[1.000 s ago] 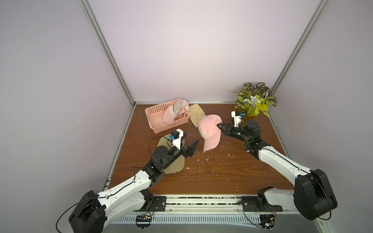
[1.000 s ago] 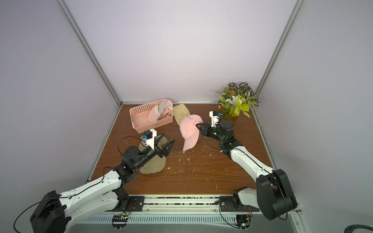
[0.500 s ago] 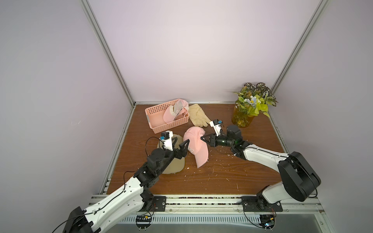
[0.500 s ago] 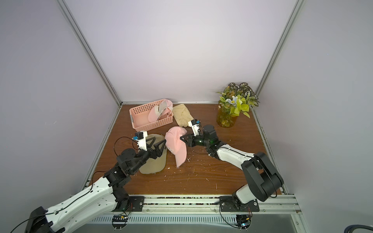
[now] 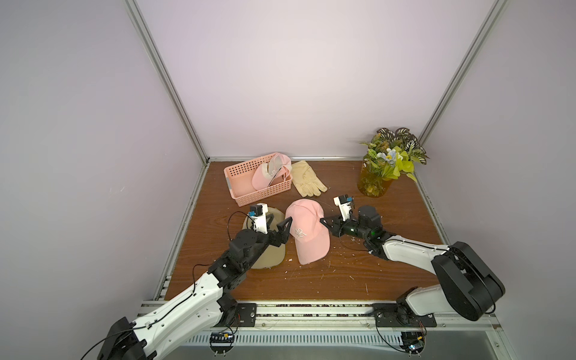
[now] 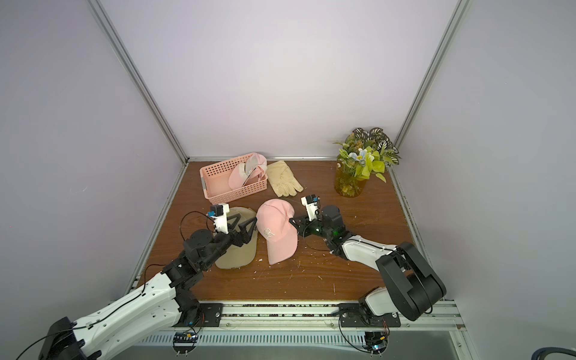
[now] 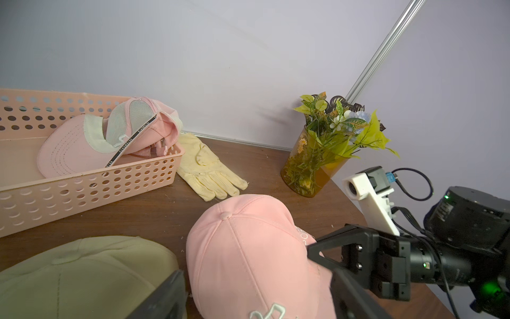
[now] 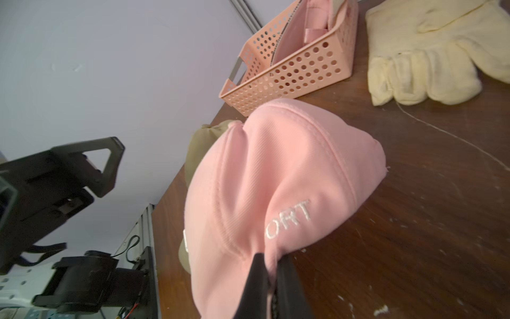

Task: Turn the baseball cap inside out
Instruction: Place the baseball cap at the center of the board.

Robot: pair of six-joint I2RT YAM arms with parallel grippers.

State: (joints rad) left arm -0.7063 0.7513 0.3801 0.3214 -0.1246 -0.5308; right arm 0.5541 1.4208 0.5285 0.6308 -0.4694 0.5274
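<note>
The pink baseball cap (image 5: pixel 307 232) (image 6: pixel 277 232) lies crown up in the middle of the brown table, its white logo showing and its brim toward the front. My right gripper (image 5: pixel 324 223) (image 6: pixel 293 222) (image 8: pixel 271 258) is shut on the fabric at the cap's (image 8: pixel 276 179) right lower edge, low over the table. My left gripper (image 5: pixel 279 223) (image 6: pixel 244 219) (image 7: pixel 256 298) is open at the cap's left side, above a beige cap. In the left wrist view the pink cap (image 7: pixel 248 254) shows between its spread fingers; contact cannot be told.
A beige cap (image 5: pixel 268 254) lies under the left gripper. A pink perforated basket (image 5: pixel 258 199) at the back left holds another pink cap (image 5: pixel 268 176). A pale yellow glove (image 5: pixel 308 182) lies beside it. An amber vase of plants (image 5: pixel 377 185) stands back right. Crumbs litter the table.
My right gripper carried the pink cap from mid-air at the right down and left onto the table. My left gripper shifted slightly left and down, staying open.
</note>
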